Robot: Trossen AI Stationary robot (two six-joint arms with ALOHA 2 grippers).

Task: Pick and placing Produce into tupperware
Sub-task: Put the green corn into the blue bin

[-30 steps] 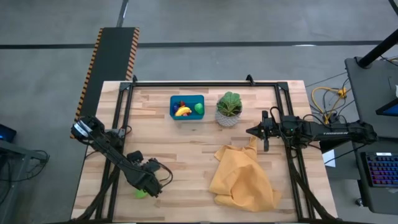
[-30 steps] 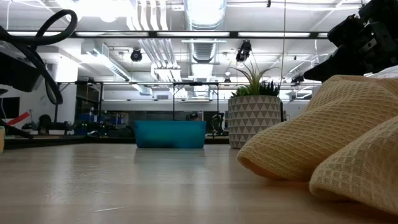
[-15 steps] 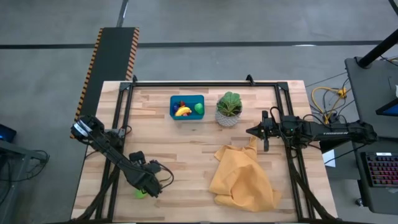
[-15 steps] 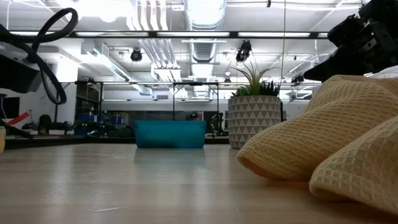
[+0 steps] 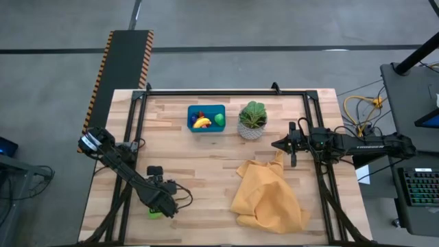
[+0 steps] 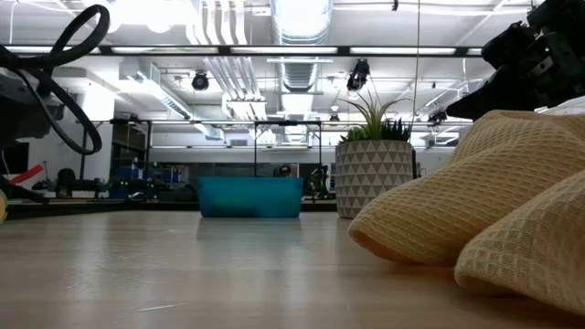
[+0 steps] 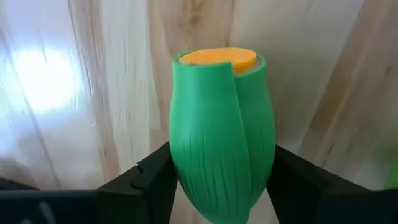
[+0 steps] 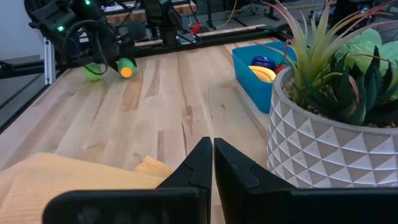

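A green produce piece with a flat orange end (image 7: 221,143) lies on the wood at the table's near left (image 5: 155,213). My left gripper (image 5: 159,206) points down over it and is shut on it. A second green piece, round (image 8: 93,71), lies close beside it. The teal tupperware (image 5: 206,118) stands at the far middle, with a yellow banana (image 5: 202,123), a green piece (image 5: 219,119) and small dark red ones inside. My right gripper (image 8: 213,155) waits shut above the right side of the table (image 5: 282,145). My left gripper pinches the green piece between its two fingers, one finger (image 7: 152,183) on each long side (image 7: 180,155), in the half away from the orange end. The fingers come from above, pointing down, and lie across the piece. The piece lies on the table.
A potted plant in a white patterned pot (image 5: 252,122) stands right of the tupperware. A crumpled yellow cloth (image 5: 267,195) covers the near right middle. A black metal frame (image 5: 226,91) runs along the far edge and both sides. Bare wood lies between my left gripper and the tupperware.
My left gripper has stayed over the green piece and rolled about the line it points along; its cable loop has swung with it. The piece has kept its place on the table.
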